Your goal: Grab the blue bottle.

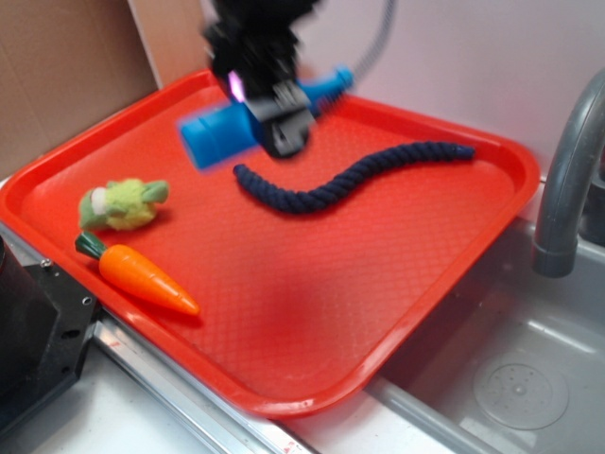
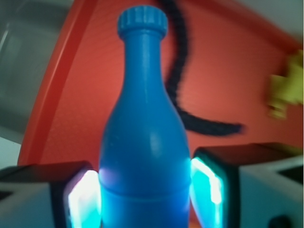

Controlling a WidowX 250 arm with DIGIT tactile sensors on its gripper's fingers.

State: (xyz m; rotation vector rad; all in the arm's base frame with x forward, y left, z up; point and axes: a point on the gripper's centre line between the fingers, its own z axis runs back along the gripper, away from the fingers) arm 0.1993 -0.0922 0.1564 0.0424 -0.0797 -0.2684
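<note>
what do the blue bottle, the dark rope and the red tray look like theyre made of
Blue bottle: looks like smooth, glossy hard plastic; soft highlights run down its body and the cap is ribbed.
Dark rope: seems to be twisted textile cord, matte; the strand twist shows.
Red tray: probably moulded plastic, with a fine pebbled surface and a raised rim.

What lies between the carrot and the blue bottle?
The green plush toy sits between the carrot and the blue bottle, seen in the exterior view.

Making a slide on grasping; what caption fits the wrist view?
Gripper pads flank the wide body of the blue bottle, above the red tray and navy rope.
</note>
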